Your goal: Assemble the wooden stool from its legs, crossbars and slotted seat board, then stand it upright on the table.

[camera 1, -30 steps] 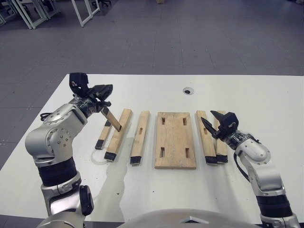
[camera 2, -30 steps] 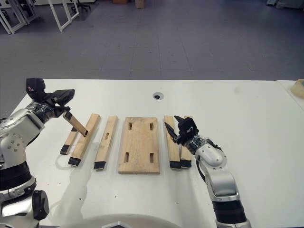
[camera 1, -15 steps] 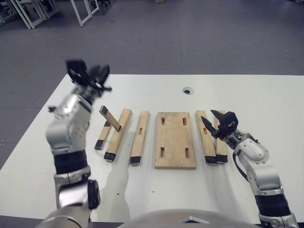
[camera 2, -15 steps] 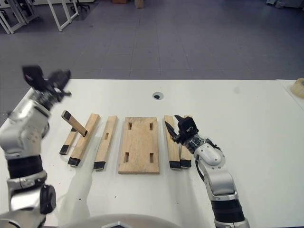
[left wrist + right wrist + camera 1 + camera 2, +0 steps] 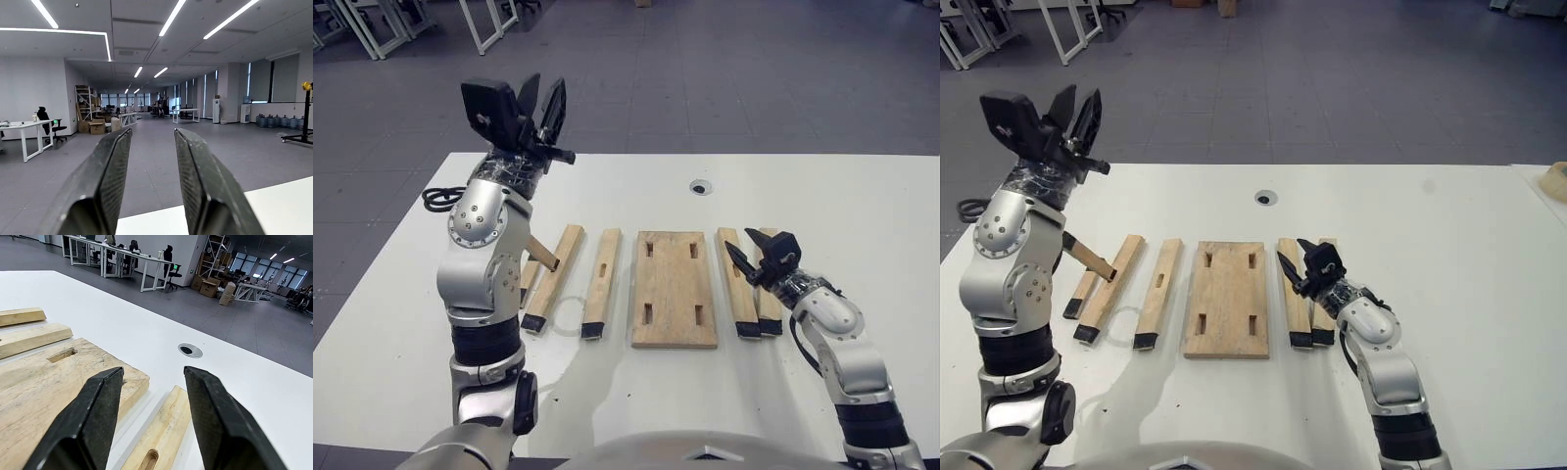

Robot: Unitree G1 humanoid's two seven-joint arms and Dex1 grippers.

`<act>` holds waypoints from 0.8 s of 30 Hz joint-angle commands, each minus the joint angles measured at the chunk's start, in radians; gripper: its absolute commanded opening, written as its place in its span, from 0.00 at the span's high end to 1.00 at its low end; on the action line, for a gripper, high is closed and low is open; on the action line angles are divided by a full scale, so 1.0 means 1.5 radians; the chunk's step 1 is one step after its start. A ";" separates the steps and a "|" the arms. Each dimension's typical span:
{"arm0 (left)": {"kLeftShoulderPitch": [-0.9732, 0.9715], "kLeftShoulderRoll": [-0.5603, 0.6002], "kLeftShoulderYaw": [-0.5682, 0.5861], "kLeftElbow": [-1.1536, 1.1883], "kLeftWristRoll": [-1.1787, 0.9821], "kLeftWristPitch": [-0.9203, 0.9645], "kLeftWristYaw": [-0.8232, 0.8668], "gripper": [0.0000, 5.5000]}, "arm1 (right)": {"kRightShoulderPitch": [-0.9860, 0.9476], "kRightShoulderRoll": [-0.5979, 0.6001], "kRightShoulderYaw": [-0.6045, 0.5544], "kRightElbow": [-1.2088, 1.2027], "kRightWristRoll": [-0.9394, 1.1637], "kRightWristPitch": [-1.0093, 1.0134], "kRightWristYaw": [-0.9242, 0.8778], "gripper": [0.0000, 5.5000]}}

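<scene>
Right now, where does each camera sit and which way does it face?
Left eye view: head, facing down at the table; left gripper high, right gripper by the board.
Right eye view: beside it, same scene.
Left wrist view: faces the room past its open fingers.
Right wrist view: faces the board past its open fingers.

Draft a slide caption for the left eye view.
Slotted seat board flat on the table, unassembled; left tool open, held high; right tool open by the two legs right of the board.

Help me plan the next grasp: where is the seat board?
The seat board lies flat mid-table in the eye views, between the left bar and the right bar, near the right gripper.
</scene>
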 commanded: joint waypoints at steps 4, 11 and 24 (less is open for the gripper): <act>0.140 0.063 0.057 -0.106 -0.020 0.036 -0.050 0.70 | 0.011 -0.003 0.000 -0.010 -0.008 -0.005 -0.002 0.59; 0.408 0.065 0.059 -0.122 -0.043 -0.059 -0.185 0.51 | 0.022 -0.007 -0.004 -0.009 -0.008 -0.008 -0.001 0.59; 0.586 0.046 0.032 0.154 0.034 -0.232 -0.261 0.47 | 0.011 -0.019 -0.009 -0.001 -0.007 -0.005 0.014 0.59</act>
